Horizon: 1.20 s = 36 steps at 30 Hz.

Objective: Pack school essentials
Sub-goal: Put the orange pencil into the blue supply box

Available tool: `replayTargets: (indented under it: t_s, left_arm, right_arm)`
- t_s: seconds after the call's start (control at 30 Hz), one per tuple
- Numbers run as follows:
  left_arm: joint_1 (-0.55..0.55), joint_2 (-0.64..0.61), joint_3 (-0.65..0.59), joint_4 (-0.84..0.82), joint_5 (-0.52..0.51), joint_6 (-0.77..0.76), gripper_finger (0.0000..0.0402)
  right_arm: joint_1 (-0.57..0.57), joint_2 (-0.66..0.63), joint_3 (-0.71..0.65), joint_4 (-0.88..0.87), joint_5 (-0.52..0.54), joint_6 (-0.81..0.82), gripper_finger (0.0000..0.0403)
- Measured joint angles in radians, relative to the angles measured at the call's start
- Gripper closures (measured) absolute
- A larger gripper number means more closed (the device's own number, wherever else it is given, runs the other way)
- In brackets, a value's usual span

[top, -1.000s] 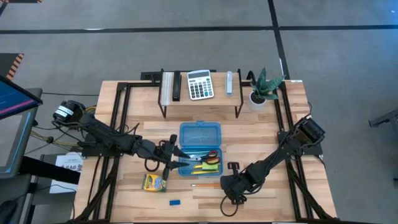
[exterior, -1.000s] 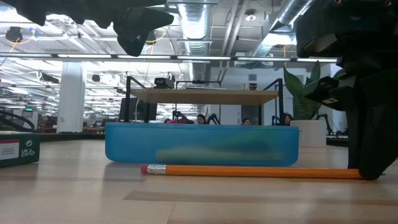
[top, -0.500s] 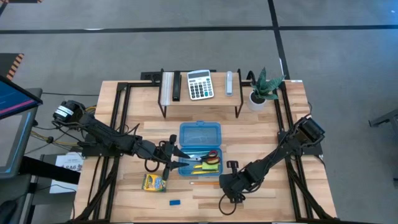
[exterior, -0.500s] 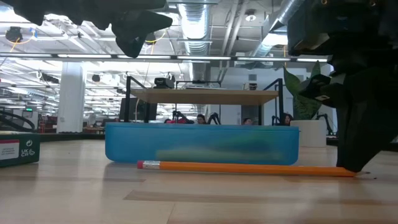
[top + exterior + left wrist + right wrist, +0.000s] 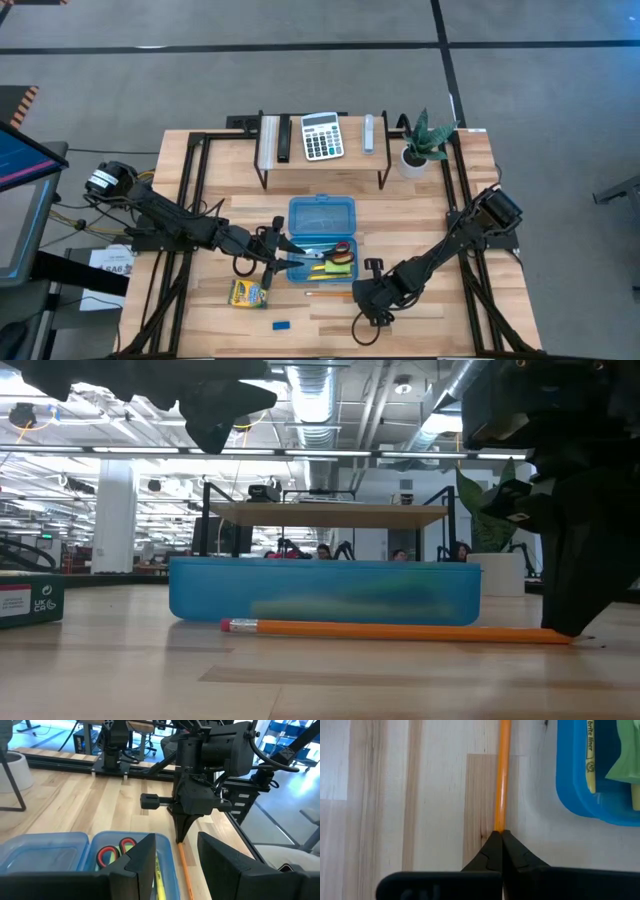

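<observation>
- One orange pencil lies flat on the desk, just beside the near long side of the blue case; in the low view its pink eraser end points away from the right arm.
- The right gripper is pinched shut on the tip of that pencil, its two dark fingers meeting around the orange shaft, low on the wood near the desk's front edge.
- The blue translucent case stands open at the desk's middle; its tray holds one pair of red-handled scissors, a yellow highlighter with printed lettering, and green sticky notes.
- One yellow crayon box sits towards the front-left of the desk, apart from the case.
- One tiny blue eraser lies alone near the front edge, past the crayon box.
- The left gripper hovers over the left end of the tray, its fingers spread apart and holding nothing.
- One grey calculator rests on the raised shelf at the back edge, with one potted plant at the back-right corner.
</observation>
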Motion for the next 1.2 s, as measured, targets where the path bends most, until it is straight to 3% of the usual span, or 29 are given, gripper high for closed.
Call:
replayTargets:
  t_s: [0.57,0.87,1.2]
  left_arm:
    - [0.000,0.000,0.001,0.003,-0.026,-0.001,0.0269]
    - [-0.001,0.000,0.001,0.001,-0.018,-0.003,0.0269]
    - [-0.100,0.205,0.093,-0.024,0.008,-0.011,0.0269]
  right_arm:
    - [0.000,-0.092,0.002,0.009,0.001,-0.007,0.0399]
    - [0.000,-0.083,0.001,0.050,0.001,-0.030,0.0340]
    - [0.000,-0.083,0.001,0.040,0.015,-0.043,0.0306]
